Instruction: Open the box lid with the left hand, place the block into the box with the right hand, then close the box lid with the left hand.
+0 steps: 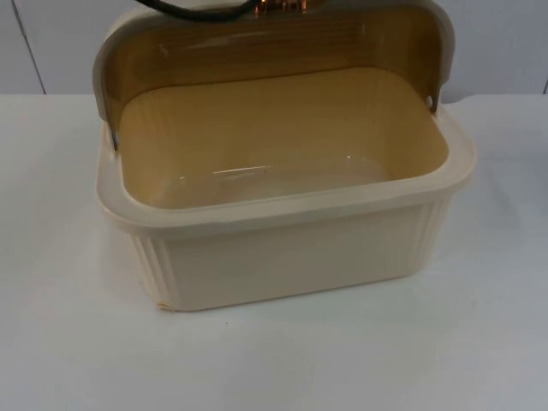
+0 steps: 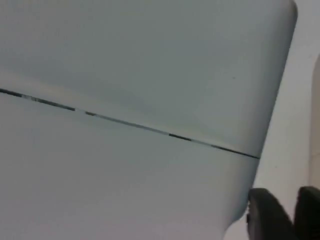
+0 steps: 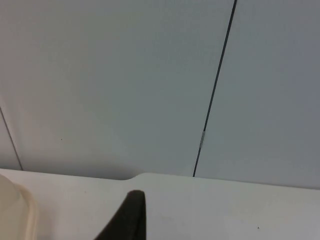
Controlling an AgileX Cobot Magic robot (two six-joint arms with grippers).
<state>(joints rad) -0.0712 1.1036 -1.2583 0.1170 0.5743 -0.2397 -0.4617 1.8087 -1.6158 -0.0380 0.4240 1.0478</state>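
the cream box [image 1: 291,257] is sitting mid-frame on the white surface [image 1: 68,342], lid [image 1: 257,43] raised; both tools' state i cannot tell

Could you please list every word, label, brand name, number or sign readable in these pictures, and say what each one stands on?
There is no readable text.
The cream box and its raised lid are plain, with ribs but no print.
The white table and the grey partition wall carry no lettering; the wall has only dark panel seams.
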